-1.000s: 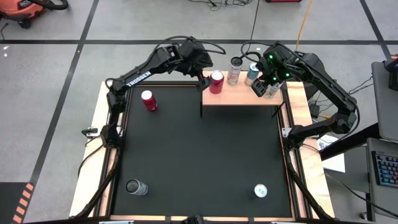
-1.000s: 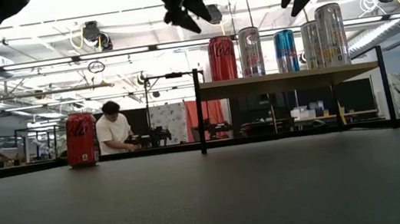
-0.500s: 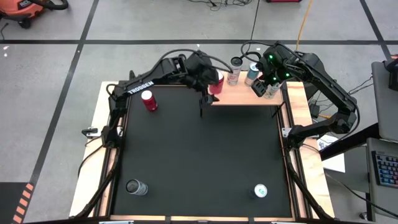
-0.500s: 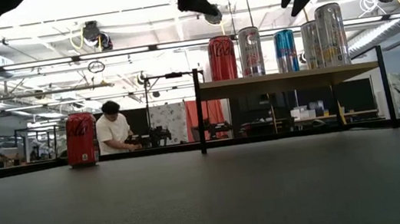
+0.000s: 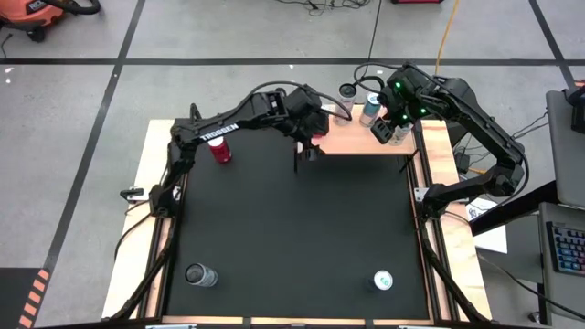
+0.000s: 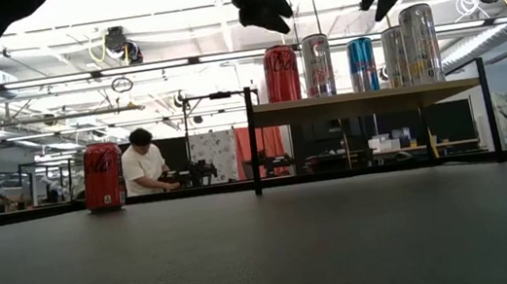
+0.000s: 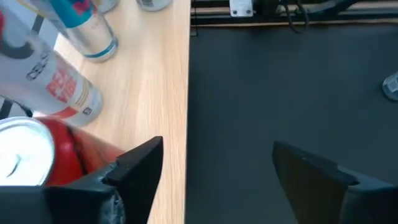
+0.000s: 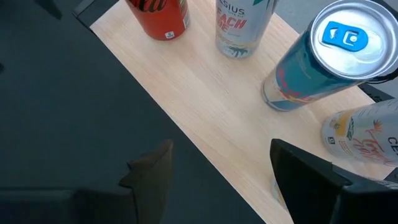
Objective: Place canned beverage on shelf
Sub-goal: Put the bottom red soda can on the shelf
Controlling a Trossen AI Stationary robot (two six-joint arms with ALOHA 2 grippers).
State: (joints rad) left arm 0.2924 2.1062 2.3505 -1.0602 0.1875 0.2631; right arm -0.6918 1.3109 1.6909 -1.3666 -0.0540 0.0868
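Five cans [image 6: 282,73] stand upright along the shelf [image 6: 366,98]

My left end effector [image 5: 312,146] is moving right along the shelf [image 5: 366,142] front edge, w/ the arm stretching further across the tabletop [image 5: 292,228]. A sec ago it was up-left of the red can on the shelf [image 6: 282,72]; now it's covering that can from above in the high view. In the low view it's shifting right, hanging directly over the can. Its fingers [image 7: 138,168] are narrowing vs. before.
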